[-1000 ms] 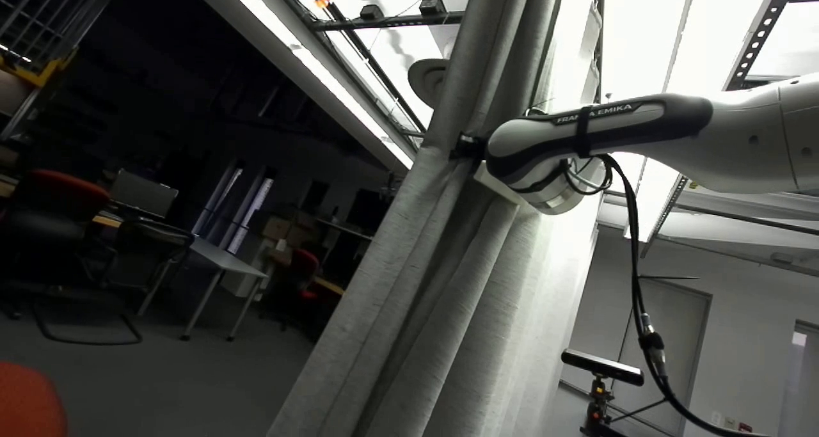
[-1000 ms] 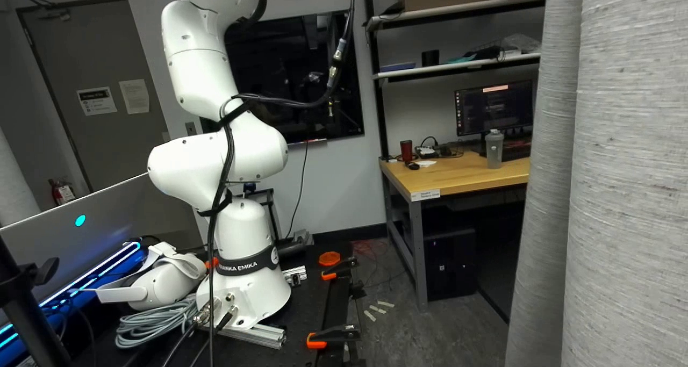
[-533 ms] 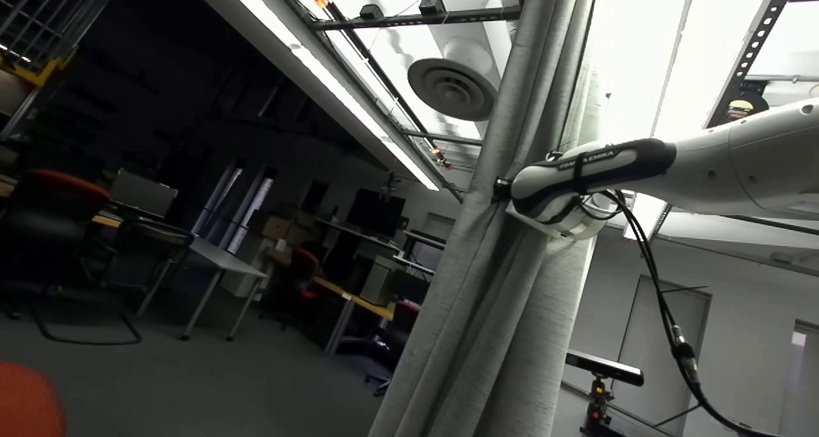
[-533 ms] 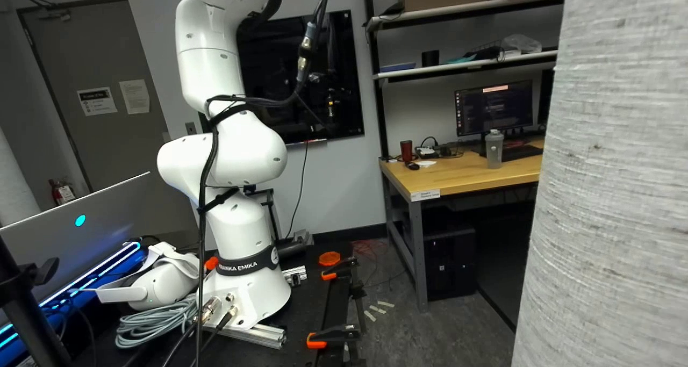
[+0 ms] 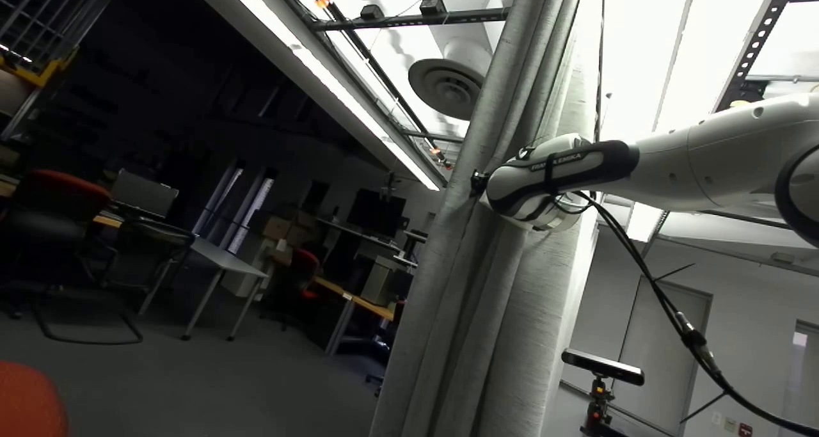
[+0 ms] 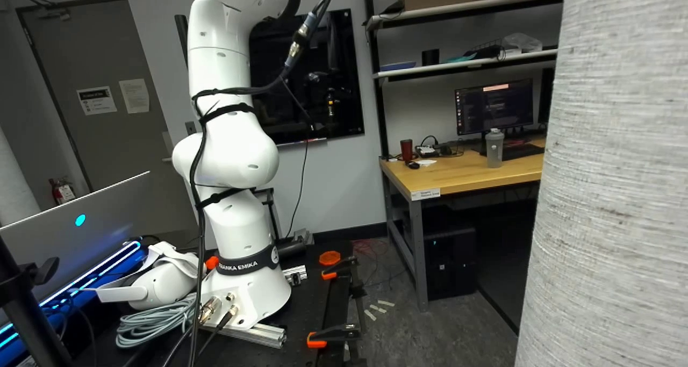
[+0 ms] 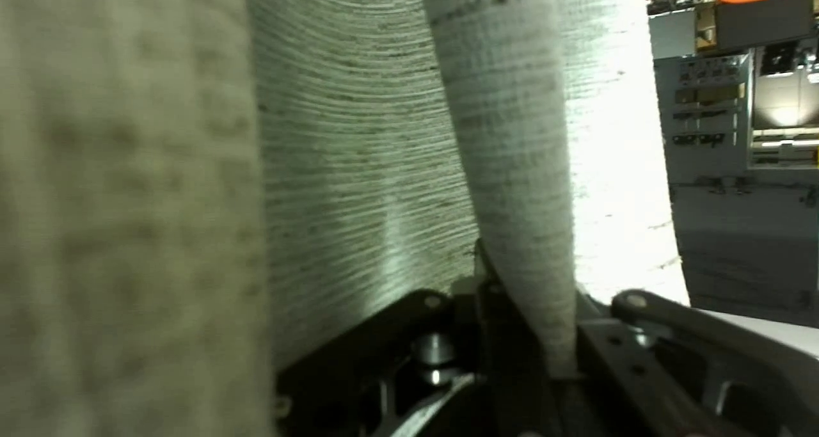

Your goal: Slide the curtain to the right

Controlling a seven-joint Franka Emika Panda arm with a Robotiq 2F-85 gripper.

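Observation:
The curtain [image 5: 448, 309] is a tall light grey fabric hanging in long folds, slanted in an exterior view. In an exterior view its near part [image 6: 618, 184] fills the right edge. My gripper [image 5: 477, 182] is at the curtain's upper part, with the arm reaching in from the right. In the wrist view, a narrow fold of the curtain [image 7: 505, 123] runs down between the fingers of the gripper [image 7: 531, 290], which are closed around it. More curtain fabric fills the left of that view. The gripper is out of frame in an exterior view that shows the arm's base.
A camera on a tripod [image 5: 603, 368] stands right of the curtain. A cable [image 5: 646, 277] hangs from the arm. A wooden desk [image 6: 457, 176] with a monitor [image 6: 494, 109] stands near the curtain. Clamps [image 6: 333, 336] sit on the robot's table edge.
The curtain and gripper moved right and down over the first half second in an exterior view, then slightly back left and up. More of the desk shows than one second ago.

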